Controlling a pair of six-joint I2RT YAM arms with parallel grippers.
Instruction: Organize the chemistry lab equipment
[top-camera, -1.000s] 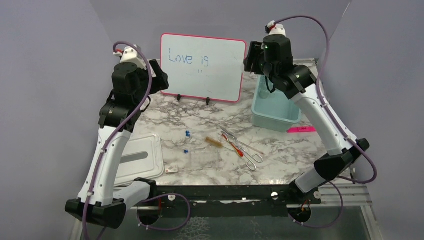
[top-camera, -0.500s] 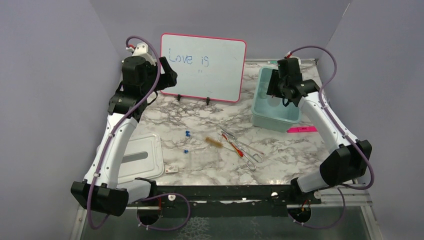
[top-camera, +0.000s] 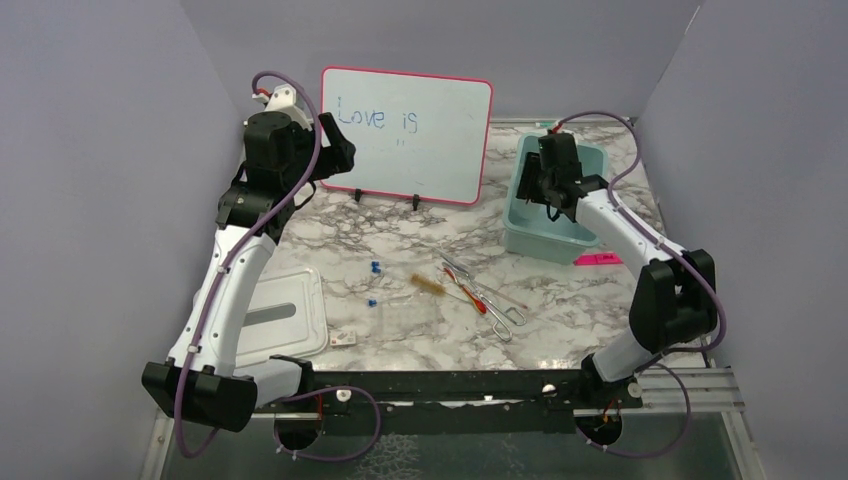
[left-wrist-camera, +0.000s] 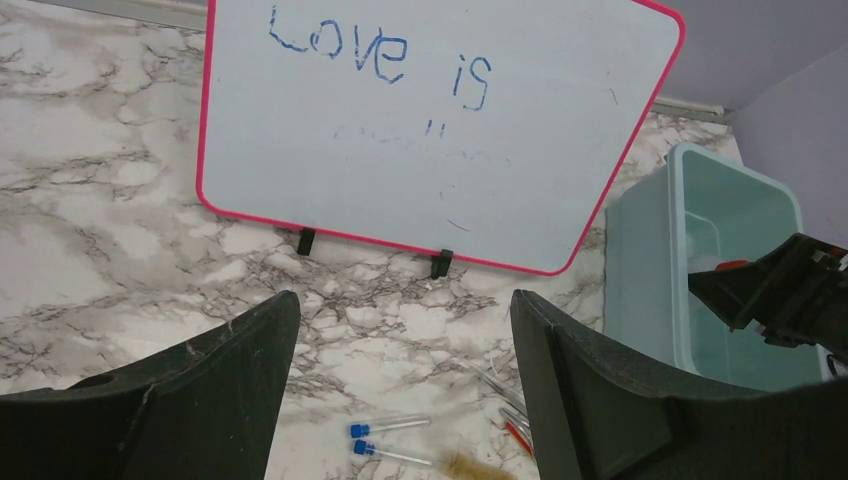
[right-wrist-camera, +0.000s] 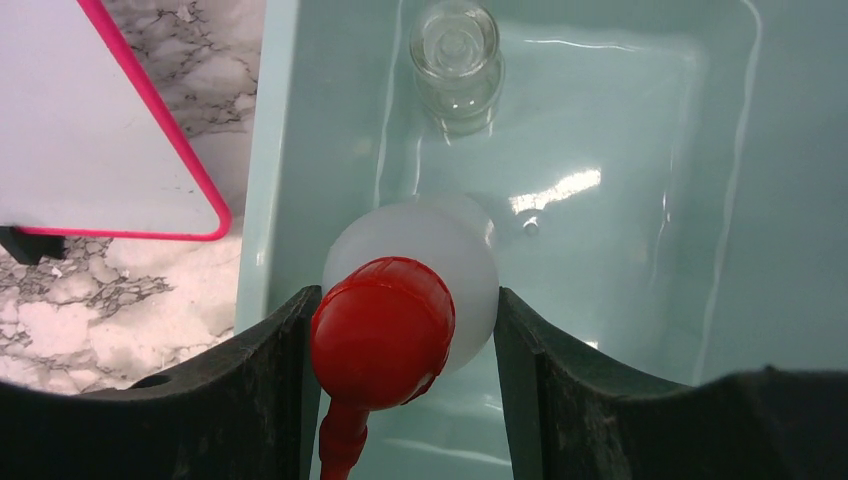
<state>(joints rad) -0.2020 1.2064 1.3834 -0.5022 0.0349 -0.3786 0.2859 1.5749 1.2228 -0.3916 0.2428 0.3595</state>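
- Gripping a clear squeeze bottle with a red nozzle (right-wrist-camera: 440, 245), the right hand (right-wrist-camera: 402, 300) is clenched around it inside a pale teal plastic bin (right-wrist-camera: 268, 180) at the marble desk's (left-wrist-camera: 100, 250) far right.
- The bottle's long axis runs down between the fingers, nozzle toward the wrist and base toward the bin floor; whether the base touches cannot be told.
- A little glass beaker (right-wrist-camera: 456, 65) sits in the bin close beyond the bottle's base, so a release here may not land clear of it.
- The left hand (left-wrist-camera: 402, 298) hangs released and empty before the pink-framed whiteboard (left-wrist-camera: 440, 130), nearer the blue-capped tubes (left-wrist-camera: 385, 428).
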